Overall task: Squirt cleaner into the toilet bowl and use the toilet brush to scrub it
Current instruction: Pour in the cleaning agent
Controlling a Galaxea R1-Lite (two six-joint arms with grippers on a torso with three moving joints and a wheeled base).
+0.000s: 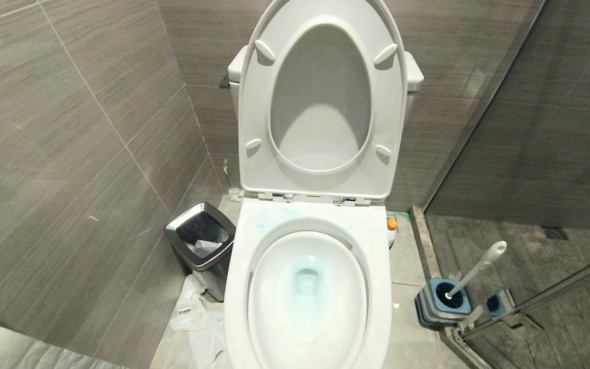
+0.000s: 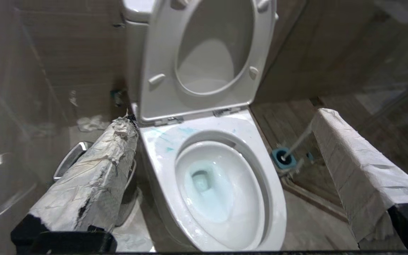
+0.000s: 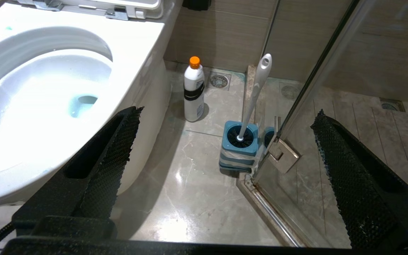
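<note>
The white toilet bowl (image 1: 237, 287) stands in the middle with seat and lid (image 1: 320, 97) raised. Turquoise cleaner (image 1: 274, 214) streaks the rim's back left, and the water (image 1: 307, 279) is tinted blue. The toilet brush (image 1: 479, 267) leans in its square blue holder (image 1: 446, 303) on the floor to the right. In the left wrist view my left gripper (image 2: 224, 118) hangs open above the bowl (image 2: 276, 204), its paper-wrapped fingers (image 2: 94, 177) empty. My right gripper (image 3: 227, 113) is open and empty over the floor, facing the brush (image 3: 257, 88) and holder (image 3: 239, 156); neither gripper shows in the head view.
A white bottle with an orange cap (image 3: 194, 90) stands by the toilet's right side. A chrome-rimmed bin (image 1: 200, 241) and crumpled tissue (image 1: 197, 318) lie left of the toilet. A glass shower door with its hinge (image 3: 283, 154) stands right behind the holder. Tiled walls close in.
</note>
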